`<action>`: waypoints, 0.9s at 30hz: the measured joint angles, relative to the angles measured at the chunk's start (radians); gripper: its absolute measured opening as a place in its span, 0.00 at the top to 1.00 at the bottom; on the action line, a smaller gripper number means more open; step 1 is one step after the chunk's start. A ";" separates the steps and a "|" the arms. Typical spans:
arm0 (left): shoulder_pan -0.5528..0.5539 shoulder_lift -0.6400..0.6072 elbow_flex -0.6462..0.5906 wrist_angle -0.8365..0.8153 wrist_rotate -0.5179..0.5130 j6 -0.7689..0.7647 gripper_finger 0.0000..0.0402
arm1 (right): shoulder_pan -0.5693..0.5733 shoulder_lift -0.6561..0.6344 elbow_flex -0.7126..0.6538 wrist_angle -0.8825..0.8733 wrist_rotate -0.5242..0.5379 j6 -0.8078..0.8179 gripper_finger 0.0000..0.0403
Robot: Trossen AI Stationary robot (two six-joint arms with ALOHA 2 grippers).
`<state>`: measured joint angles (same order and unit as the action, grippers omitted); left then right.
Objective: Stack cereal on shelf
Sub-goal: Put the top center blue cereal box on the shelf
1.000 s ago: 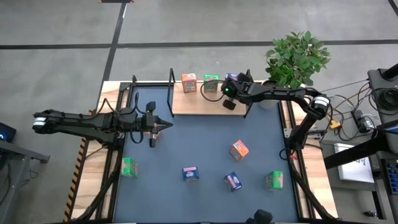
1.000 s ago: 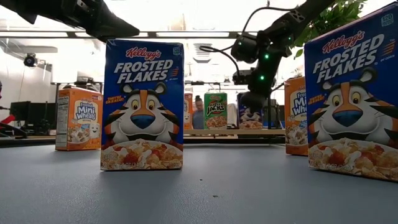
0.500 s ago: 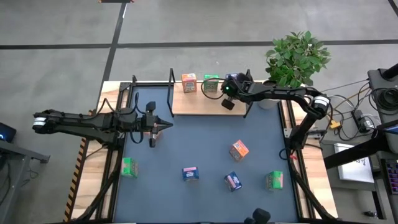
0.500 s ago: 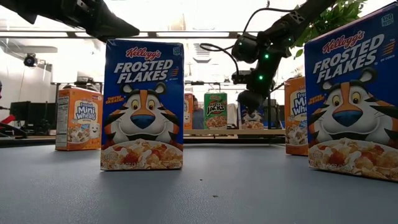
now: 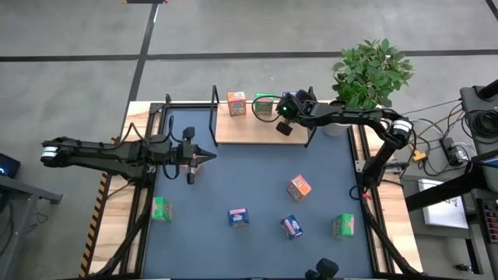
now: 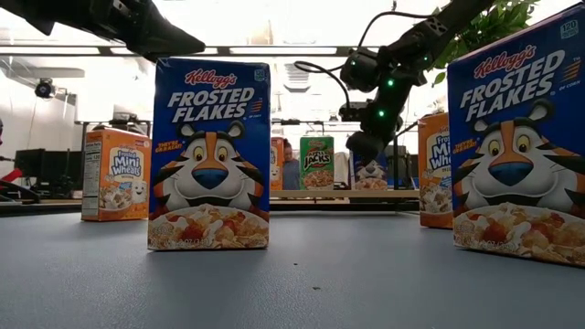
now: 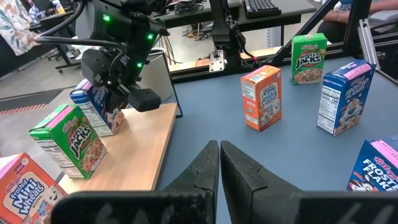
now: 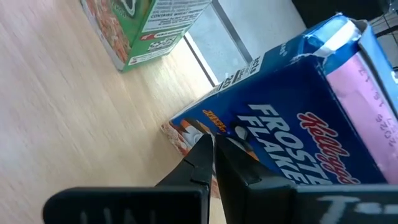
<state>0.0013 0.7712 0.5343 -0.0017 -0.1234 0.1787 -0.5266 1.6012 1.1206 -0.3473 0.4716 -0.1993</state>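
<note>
The shelf (image 5: 257, 131) is a light-wood board with black posts at the table's far edge. On it stand an orange box (image 5: 236, 103), a green box (image 5: 264, 106) and a blue box (image 5: 289, 99). My right gripper (image 5: 283, 124) is shut and hovers just in front of the blue box (image 8: 298, 118), over the board. My left gripper (image 5: 208, 158) is shut and waits above the table's left half. Several more boxes stand on the table: green (image 5: 161, 208), blue (image 5: 238, 217), blue (image 5: 292, 226), orange (image 5: 299, 187), green (image 5: 343, 225). My right gripper's shut fingertips (image 8: 205, 149) stand right in front of the blue box's printed face, near its lower edge (image 8: 186, 130). They come at it slanting down from the table's near side. Whether they touch the box I cannot tell.
A potted plant (image 5: 372, 71) stands beyond the shelf's right end. Black posts (image 5: 215, 97) rise at the shelf's corners. Wooden strips (image 5: 138, 194) run along the table's left and right sides. There is bare board (image 7: 134, 146) in front of the shelf's boxes.
My right gripper has stayed almost in place above the shelf, staying shut. The blue box on the shelf stays where it was.
</note>
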 joint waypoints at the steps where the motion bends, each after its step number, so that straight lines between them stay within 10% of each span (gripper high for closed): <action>1: 0.000 0.000 0.000 0.000 0.000 0.000 1.00 | 0.000 0.000 0.000 0.002 0.000 -0.002 0.98; 7: 0.000 0.000 0.000 0.001 0.000 -0.004 1.00 | 0.000 0.000 0.000 0.023 -0.007 -0.002 0.98; 13: 0.000 0.000 0.000 0.010 0.000 -0.004 1.00 | 0.024 -0.005 0.037 0.062 -0.268 0.023 0.98; 27: 0.000 0.000 0.000 0.006 0.000 0.007 1.00 | 0.045 0.072 0.173 0.163 -0.156 -0.059 0.98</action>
<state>0.0017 0.7711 0.5343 0.0040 -0.1234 0.1856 -0.4816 1.6728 1.2932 -0.1839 0.3161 -0.2584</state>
